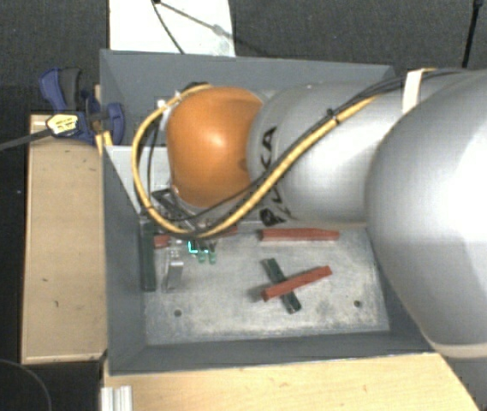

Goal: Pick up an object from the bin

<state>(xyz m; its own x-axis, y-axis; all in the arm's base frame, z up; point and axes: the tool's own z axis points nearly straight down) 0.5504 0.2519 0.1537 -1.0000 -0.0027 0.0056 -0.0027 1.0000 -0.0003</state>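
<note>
My gripper (173, 268) hangs below the arm's orange dome, low over the left part of the bin floor near the left wall. A small green thing (202, 252) lies just to its right, and a short reddish piece (163, 241) sits just behind it. A dark upright bar (146, 262) stands close on its left; I cannot tell whether it is a loose thing or part of the gripper. Nothing shows held.
A long red-brown stick (299, 235) lies along the middle of the floor. Farther front, another red stick (297, 283) lies across a dark green stick (279, 284). The arm covers the bin's back and right side.
</note>
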